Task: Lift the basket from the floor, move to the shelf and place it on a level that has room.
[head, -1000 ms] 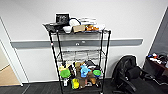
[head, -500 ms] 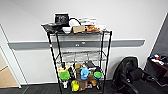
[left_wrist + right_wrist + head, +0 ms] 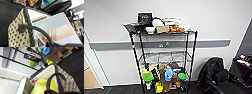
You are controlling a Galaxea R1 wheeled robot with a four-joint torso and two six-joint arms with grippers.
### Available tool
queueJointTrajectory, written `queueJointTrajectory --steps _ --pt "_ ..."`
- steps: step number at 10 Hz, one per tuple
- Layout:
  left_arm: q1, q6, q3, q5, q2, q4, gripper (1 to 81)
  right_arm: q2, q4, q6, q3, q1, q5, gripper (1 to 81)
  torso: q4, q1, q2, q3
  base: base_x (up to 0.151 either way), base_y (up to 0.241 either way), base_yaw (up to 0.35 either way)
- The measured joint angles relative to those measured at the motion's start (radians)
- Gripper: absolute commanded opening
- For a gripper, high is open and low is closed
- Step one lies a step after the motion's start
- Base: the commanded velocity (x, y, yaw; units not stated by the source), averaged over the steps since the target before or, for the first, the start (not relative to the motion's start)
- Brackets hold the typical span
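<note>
The shelf [image 3: 192,50] is a tall black wire rack standing straight ahead against the white wall. Its middle level [image 3: 164,57] is a bare silvery grid. The top tier [image 3: 159,27] is piled with a dark box, a white bowl and packets, and the lower tier [image 3: 164,75] holds colourful items. The cream woven basket [image 3: 16,36] with its dark braided rim looms close in the left wrist view. In the right wrist view the basket [image 3: 67,80] holds a yellow soft thing [image 3: 40,85] and a white box [image 3: 25,85], close to the rack's lower tier.
A black office chair [image 3: 216,75] stands just right of the rack, with a dark desk [image 3: 244,62] beyond it. Dark grey carpet [image 3: 121,89] runs in front of the rack. Tan wooden flooring [image 3: 90,80] shows at far left past a white door frame.
</note>
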Motion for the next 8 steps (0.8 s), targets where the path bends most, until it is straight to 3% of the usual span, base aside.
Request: queueJointTrajectory --steps 8 --pt "0.009 0.001 0.093 -0.028 -0.067 0.0 1.0 -0.067 0.0 0.0 0.116 -0.016 0.029 1.0 0.0 0.0 0.0 0.0 0.084 0.0 0.0"
